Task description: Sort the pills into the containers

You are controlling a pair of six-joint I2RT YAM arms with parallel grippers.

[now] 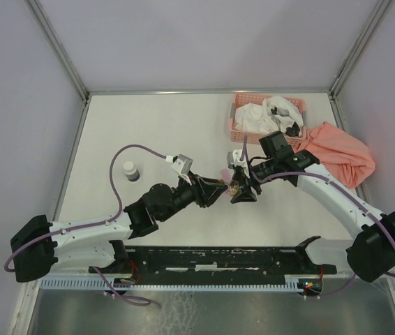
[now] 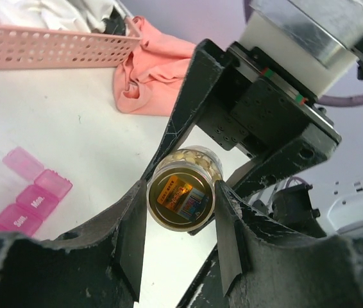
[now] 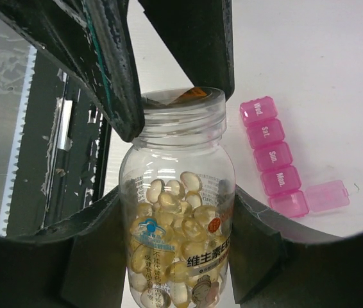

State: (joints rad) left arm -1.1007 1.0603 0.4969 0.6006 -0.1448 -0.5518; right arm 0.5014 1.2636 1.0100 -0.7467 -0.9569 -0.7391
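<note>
A clear pill bottle [image 3: 178, 224] full of yellow softgels is held above the table between both arms; it is small in the top view [image 1: 236, 187]. My right gripper [image 3: 178, 212] is shut on its body. My left gripper [image 2: 181, 192] flanks its threaded, clear-capped neck [image 2: 183, 196], its fingers [image 3: 114, 77] touching the rim on both sides. The magenta pill-organizer strip [image 3: 272, 157] lies on the table just beside the bottle, day names on its lids. Its end compartment's lid [image 3: 326, 195] is swung open. The strip also shows in the left wrist view [image 2: 31, 199] and faintly in the top view [image 1: 223, 172].
A salmon lattice basket [image 1: 236, 124] with white cloth stands at the back right, and a pink cloth [image 1: 340, 150] lies beside it. A small white-capped bottle [image 1: 131, 171] stands at the left. A black rail [image 1: 218, 258] runs along the near edge.
</note>
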